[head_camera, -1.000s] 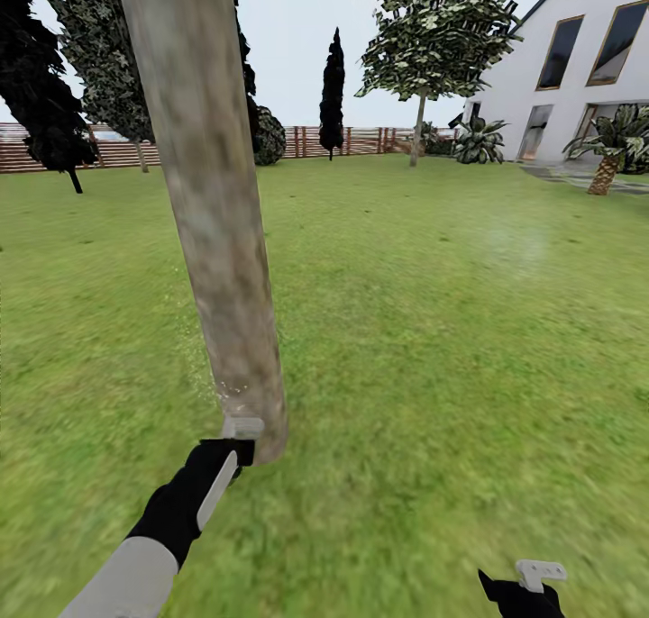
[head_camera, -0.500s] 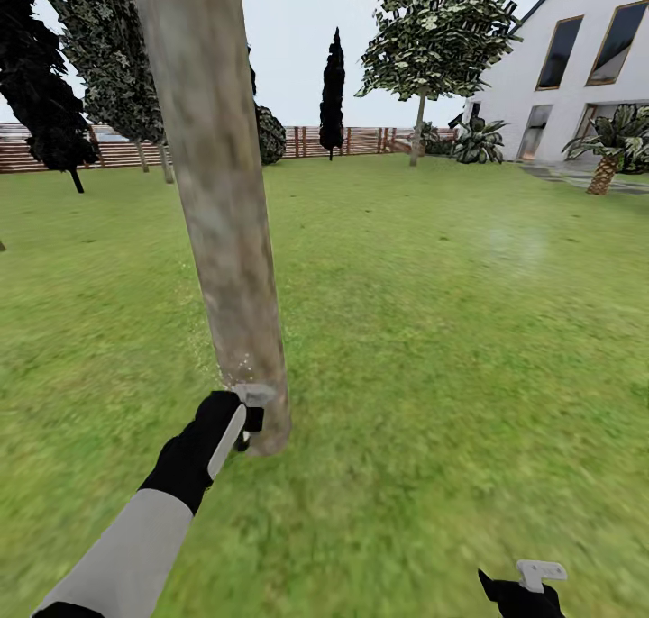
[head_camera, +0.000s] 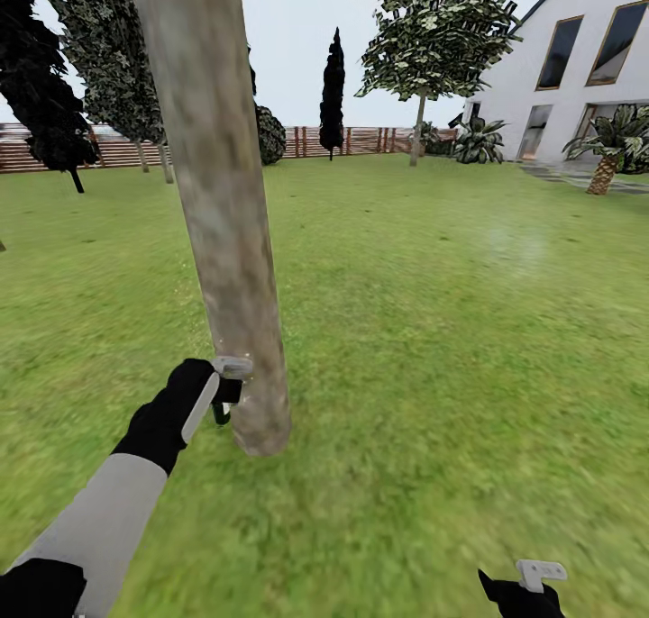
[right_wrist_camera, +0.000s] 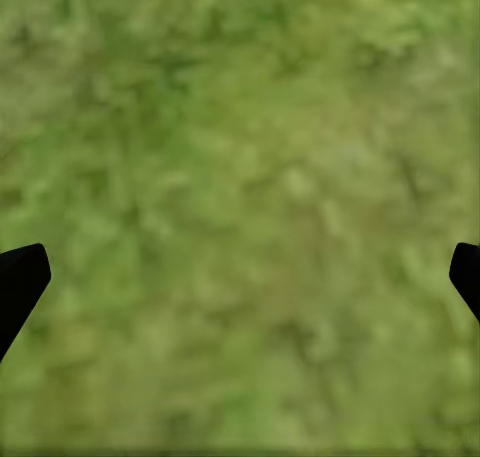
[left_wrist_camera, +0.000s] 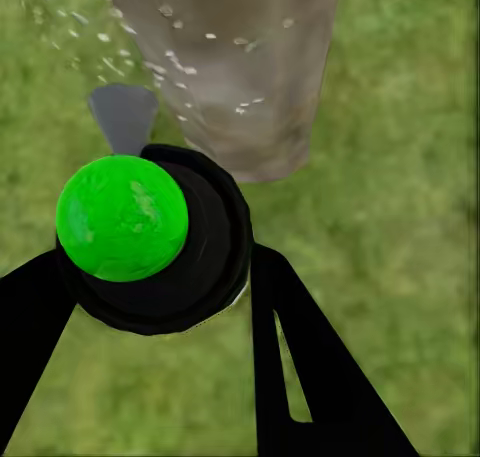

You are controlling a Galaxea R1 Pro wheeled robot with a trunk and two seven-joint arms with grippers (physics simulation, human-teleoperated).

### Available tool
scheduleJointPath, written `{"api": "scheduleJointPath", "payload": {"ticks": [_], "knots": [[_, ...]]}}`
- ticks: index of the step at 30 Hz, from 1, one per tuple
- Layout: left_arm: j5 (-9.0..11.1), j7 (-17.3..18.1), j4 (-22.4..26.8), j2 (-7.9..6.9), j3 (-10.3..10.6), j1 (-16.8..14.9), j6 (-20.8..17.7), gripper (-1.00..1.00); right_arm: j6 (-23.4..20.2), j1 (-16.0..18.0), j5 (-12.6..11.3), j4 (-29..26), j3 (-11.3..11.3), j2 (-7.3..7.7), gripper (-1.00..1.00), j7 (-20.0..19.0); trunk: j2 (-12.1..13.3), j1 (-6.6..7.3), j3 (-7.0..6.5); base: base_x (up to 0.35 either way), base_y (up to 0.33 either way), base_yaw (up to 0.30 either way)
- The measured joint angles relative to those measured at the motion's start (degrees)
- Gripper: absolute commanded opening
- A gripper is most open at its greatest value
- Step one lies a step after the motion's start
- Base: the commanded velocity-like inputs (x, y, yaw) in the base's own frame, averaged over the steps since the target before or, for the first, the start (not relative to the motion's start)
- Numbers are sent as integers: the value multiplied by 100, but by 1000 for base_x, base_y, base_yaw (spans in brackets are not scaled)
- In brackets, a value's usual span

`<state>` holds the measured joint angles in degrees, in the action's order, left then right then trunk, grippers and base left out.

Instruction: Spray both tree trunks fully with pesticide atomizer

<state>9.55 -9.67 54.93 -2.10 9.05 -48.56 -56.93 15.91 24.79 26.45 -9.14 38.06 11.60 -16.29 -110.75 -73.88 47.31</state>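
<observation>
Nearest to me, low on the right, my right gripper (head_camera: pixel 527 586) hangs idle over the grass (right_wrist_camera: pixel 240 177); its wrist camera shows the two black fingertips at opposite edges of the picture, so it is spread wide with nothing between them.

Over on the left, my left gripper (head_camera: pixel 225 388) is clamped on the pesticide atomizer (left_wrist_camera: pixel 160 237), a black round body with a bright green cap, the dark fingers pressing it from both sides. It sits low, just beside the foot of the tree trunk (head_camera: pixel 221 204), and whitish specks of pesticide (left_wrist_camera: pixel 170 62) are dotted over the bark ahead of the nozzle.

Here's what worries me. The gripper is so near the trunk that any push forward could knock the bottle against the bark and twist it in my grip, or drop it. I also judge that the mist lands on only a low band facing me; if I don't sweep up and around, the upper trunk and far side stay dry. From the head camera I cannot tell how much is coated.

Farther out, across the lawn, another tree (head_camera: pixel 433 50) stands before the wooden fence (head_camera: pixel 361 139), with the white house (head_camera: pixel 577 68) at far right. That's a long drive, and a loose hold could cost me the atomizer on the way.
</observation>
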Motion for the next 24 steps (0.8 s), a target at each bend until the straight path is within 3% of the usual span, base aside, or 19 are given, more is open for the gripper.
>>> {"api": "scheduleJointPath", "payload": {"ticks": [2, 4, 6, 8, 9, 10, 11, 12, 14, 18, 20, 24], "knots": [[-25, 151, -3, -74, -4, -53, -3, -100, 0, 0, 0, 0, 0, 0, 100, 0, 0, 0, 0, 0, 0, 0], [-64, 353, -8, -238, -8, -119, -5, -100, 0, 0, 0, 0, 0, 0, 100, 0, 0, 0, 0, 0, 0, 0], [-50, 803, -6, -486, -11, -134, -2, -100, 0, 0, 0, 0, 0, -1, 100, -2, 0, 0, 0, 0, 0, 0], [-20, 1285, 20, -580, 39, -136, 4, -100, 0, 0, 0, 0, 0, 0, 100, -2, 0, 0, 0, 0, 0, 0], [-14, 1345, 72, -584, 138, -136, 1, -100, 0, 0, 0, 0, 0, 0, 100, -2, 0, 0, 0, 0, 0, 0], [33, 1390, 301, -582, 539, -136, -70, -100, 0, 0, 0, 0, 0, 0, 100, -3, 0, 0, 0, 0, 0, 0], [72, 1407, 544, -572, 731, -137, -108, -100, 0, 0, 0, 0, 0, 0, 100, -3, 0, 0, 0, 0, 0, 0], [17, 1413, 659, -577, 779, -136, -120, -100, 0, 0, 0, 0, 0, 0, 100, -4, 0, 0, 0, 0, 0, 0], [22, 1547, 750, -601, 794, -140, -131, -100, 0, 0, 0, 0, 0, 0, 100, -3, 0, 0, 0, 0, 0, 0], [-51, 2249, 775, -1131, 773, -433, -130, -100, 0, 0, 0, 0, 0, -1, 100, -5, 0, 0, -1, 0, 0, 0], [-41, 2298, 774, -1255, 773, -523, -131, -100, -1, 0, 0, 0, 0, -3, 100, -3, 0, 0, 0, 0, 0, 0], [35, 2317, 879, -1223, 810, -593, -175, -100, 0, 0, 0, 0, 0, -4, 100, -5, 0, 0, 0, 0, 0, 0]]}}
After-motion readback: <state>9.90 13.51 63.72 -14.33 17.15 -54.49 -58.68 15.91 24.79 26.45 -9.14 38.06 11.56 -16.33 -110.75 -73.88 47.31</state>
